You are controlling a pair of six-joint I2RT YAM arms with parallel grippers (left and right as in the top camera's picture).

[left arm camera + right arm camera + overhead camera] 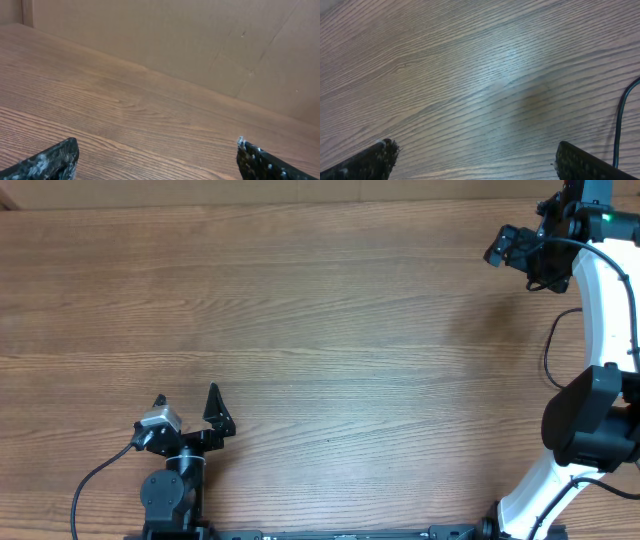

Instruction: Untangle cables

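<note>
No thin task cables show in any view; they are out of view. My left gripper is held well up at the near left of the wooden table. It is open and empty, and its two dark fingertips stand wide apart over bare wood. My right gripper is open and empty too, held above bare wood at the far right. In the overhead view it shows with much of its arm.
A cardboard wall stands along the table's far edge. A thicker black robot cable hangs at the right of the right wrist view and loops beside the white right arm. Another robot cable curves by the left arm base.
</note>
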